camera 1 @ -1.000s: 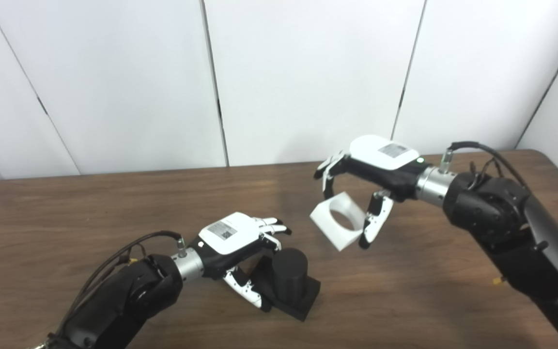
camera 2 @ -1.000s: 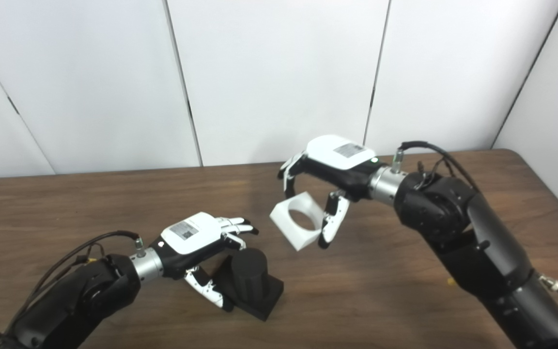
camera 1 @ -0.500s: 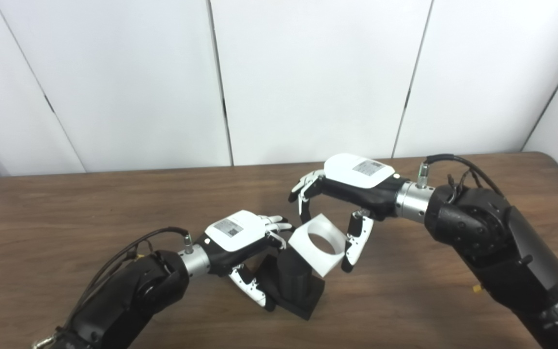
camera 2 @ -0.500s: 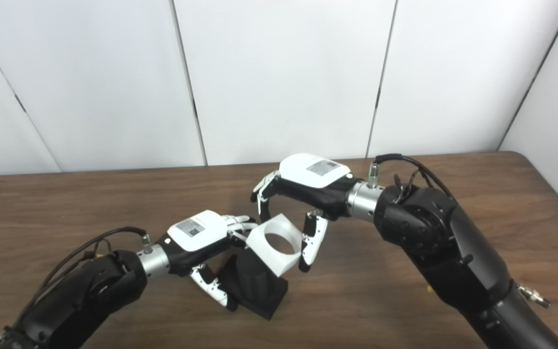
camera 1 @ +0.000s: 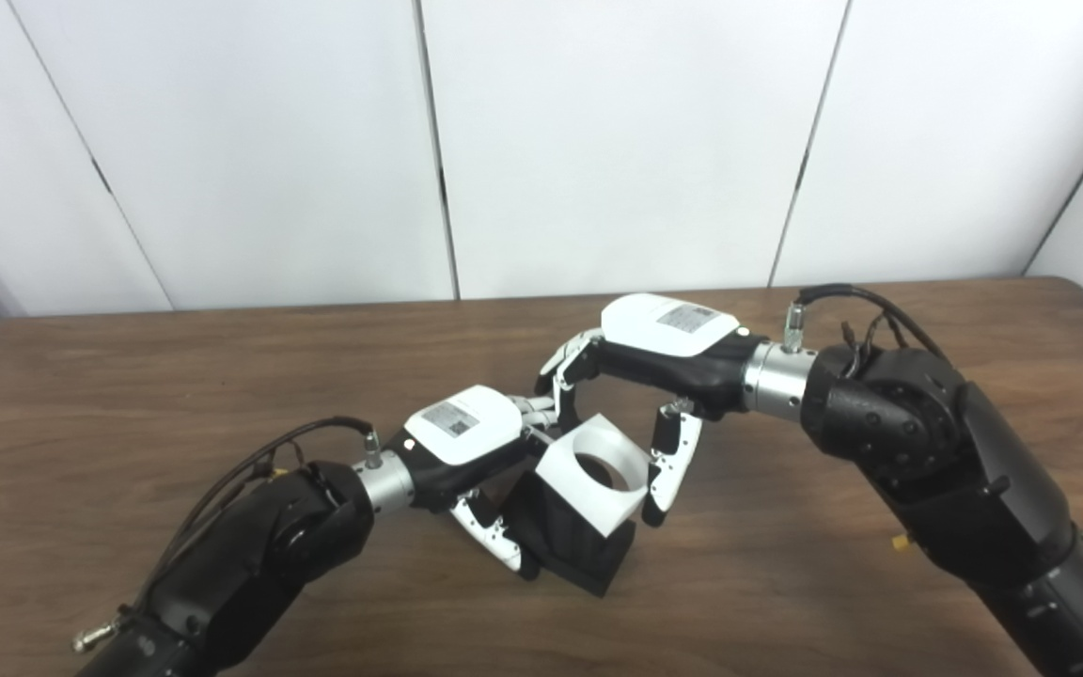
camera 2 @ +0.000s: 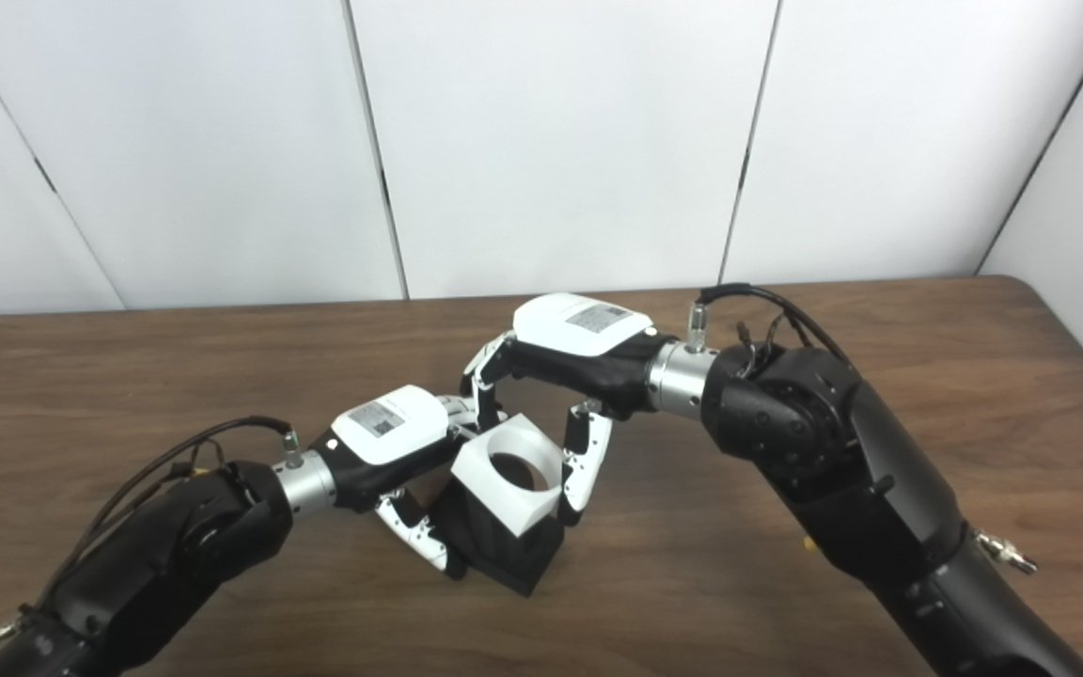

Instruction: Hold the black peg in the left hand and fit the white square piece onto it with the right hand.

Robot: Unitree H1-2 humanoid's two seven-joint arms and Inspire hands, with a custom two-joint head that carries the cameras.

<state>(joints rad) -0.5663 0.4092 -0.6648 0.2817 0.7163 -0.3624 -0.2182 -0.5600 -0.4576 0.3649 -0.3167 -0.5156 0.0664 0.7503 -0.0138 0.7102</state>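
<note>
The black peg (camera 1: 572, 545) stands on its square base on the wooden table (camera 1: 128, 395). My left hand (camera 1: 466, 442) is shut on it from the left, thumb in front and fingers behind. The white square piece (camera 1: 592, 475), with a round hole through it, sits tilted over the top of the peg. It hides the peg's upper end, so how far the peg is inside the hole cannot be seen. My right hand (camera 1: 654, 353) is shut on the white piece from above, fingers on its far side and thumb on its right side.
The brown table runs to the white wall panels (camera 1: 598, 141) behind. A small yellow bit (camera 1: 897, 543) lies on the table beside my right forearm. Both forearms cross the near half of the table.
My right hand has carried the white square piece leftward and down, from clear of the peg to over its top. My left hand has stayed on the peg. The camera has shifted a little.
</note>
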